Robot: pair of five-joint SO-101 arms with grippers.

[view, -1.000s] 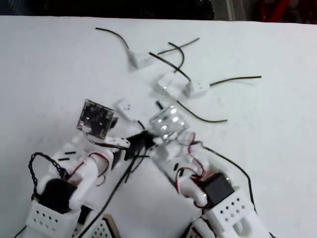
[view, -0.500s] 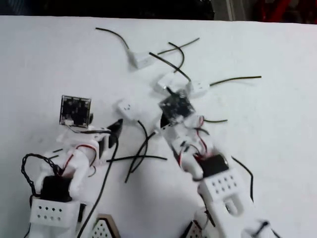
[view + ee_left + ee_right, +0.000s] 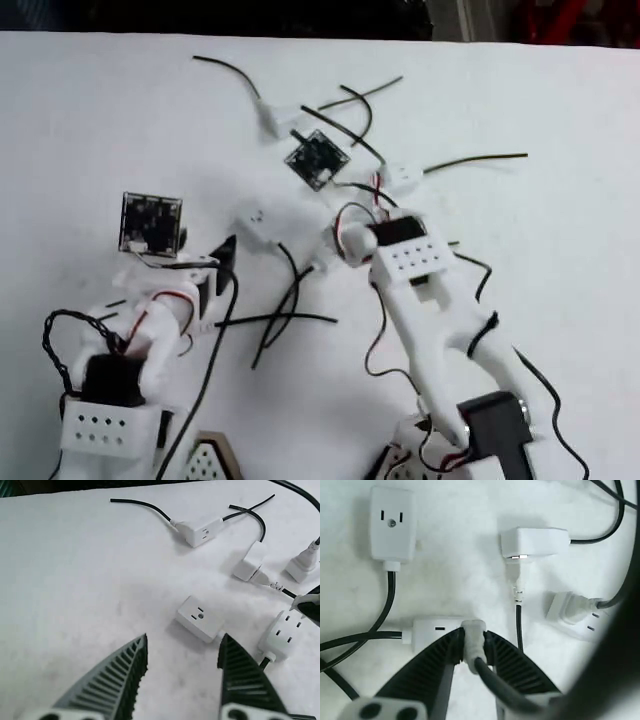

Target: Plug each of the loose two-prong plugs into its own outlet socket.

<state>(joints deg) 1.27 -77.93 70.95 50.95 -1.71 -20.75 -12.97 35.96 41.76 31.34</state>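
Plug point(image 3: 472, 646) clamped in your right hand point(image 3: 472, 633) has swung forward to an outlet socket point(image 3: 432, 629), insertion next; left hand point(image 3: 182, 650) spread apart.

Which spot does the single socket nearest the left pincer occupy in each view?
High view: single socket mid-table, just off the left pincer.
Left wrist view: single socket just beyond that pincer's open jaws.
Right wrist view: single socket, corded, beyond the gripped plug in the right pincer.
Shared landmark: loose two-prong plug.
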